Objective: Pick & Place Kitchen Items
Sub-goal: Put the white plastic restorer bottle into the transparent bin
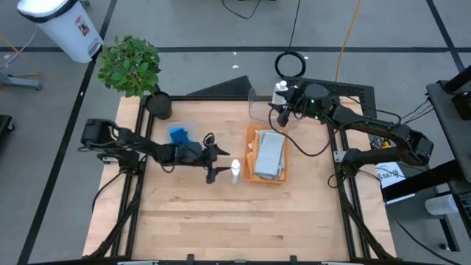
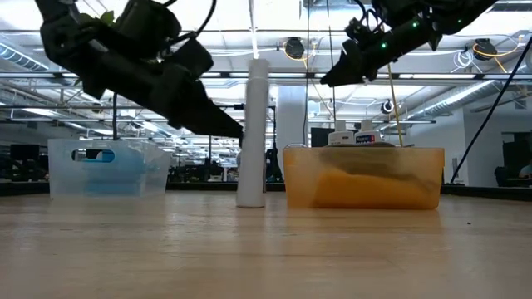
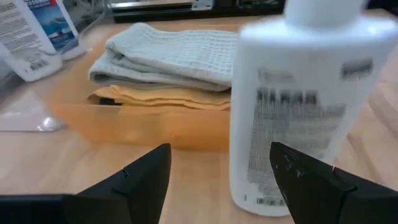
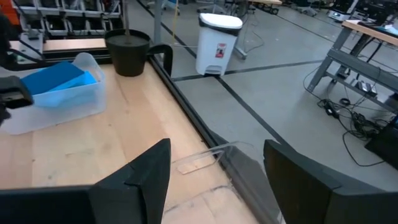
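white bottle (image 3: 298,106) | label text blurred | left gripper (image 3: 217,180) spread, beside

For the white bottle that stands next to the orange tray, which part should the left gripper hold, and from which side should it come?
Probably the middle of the body. The white bottle stands upright, tall and narrow, with the orange tray close on one side. The left gripper is open on the opposite, free side, level with the label, so coming straight in from there with one finger on each side seems best.

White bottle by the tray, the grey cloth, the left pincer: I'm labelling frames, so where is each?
white bottle (image 1: 235,171), high view, on its body.
grey cloth (image 1: 270,153), high view, mid top fold.
left pincer (image 1: 215,163), high view, between its open fingertips.
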{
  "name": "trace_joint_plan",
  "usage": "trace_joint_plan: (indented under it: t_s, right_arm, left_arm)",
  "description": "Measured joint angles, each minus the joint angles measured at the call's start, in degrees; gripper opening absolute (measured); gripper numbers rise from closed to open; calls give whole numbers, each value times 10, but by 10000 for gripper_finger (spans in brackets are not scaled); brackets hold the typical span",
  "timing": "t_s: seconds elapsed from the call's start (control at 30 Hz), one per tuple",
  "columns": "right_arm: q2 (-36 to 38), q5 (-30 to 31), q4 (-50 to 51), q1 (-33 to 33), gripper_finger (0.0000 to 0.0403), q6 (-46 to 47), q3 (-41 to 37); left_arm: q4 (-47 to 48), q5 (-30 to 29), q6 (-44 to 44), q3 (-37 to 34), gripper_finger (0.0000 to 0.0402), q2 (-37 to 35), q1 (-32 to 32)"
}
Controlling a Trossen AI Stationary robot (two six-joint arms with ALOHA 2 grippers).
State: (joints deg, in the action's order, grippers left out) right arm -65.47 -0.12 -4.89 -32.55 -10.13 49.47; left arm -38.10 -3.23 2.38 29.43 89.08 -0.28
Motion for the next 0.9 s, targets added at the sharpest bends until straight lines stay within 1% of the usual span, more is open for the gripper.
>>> trace_joint_plan:
  t_s: [0.03, 0.07, 0.17, 0.23, 0.5, 0.7, 0.8, 0.87, 0.9]
  right_arm:
    - [0, 0, 0, 3, 224, 0, 0]
    - [0, 0, 0, 5, 223, -1, 0]
    - [0, 0, 0, 9, 220, -2, 0]
    - [0, 0, 0, 10, 220, -2, 0]
    - [0, 0, 4, 10, 220, 0, 0]
    - [0, -1, 4, 10, 217, 0, 0]
    - [0, -1, 5, 10, 219, 0, 0]
    - [0, -1, 5, 10, 219, 0, 0]
    - [0, -1, 5, 10, 219, 0, 0]
  left_arm:
    - [0, 2, 5, 4, 278, 7, 2]
    - [1, 16, 7, 10, 278, 13, 4]
    - [3, 81, 16, 19, 278, 19, 14]
    - [-3, 104, 16, 24, 278, 18, 17]
    - [1, 107, -2, 23, 278, 13, 19]
    - [8, 107, -40, 23, 278, 13, 13]
    - [12, 107, -41, 23, 278, 11, 11]
    - [36, 104, -42, 27, 278, 1, 6]
    - [67, 100, -40, 38, 278, -5, 2]
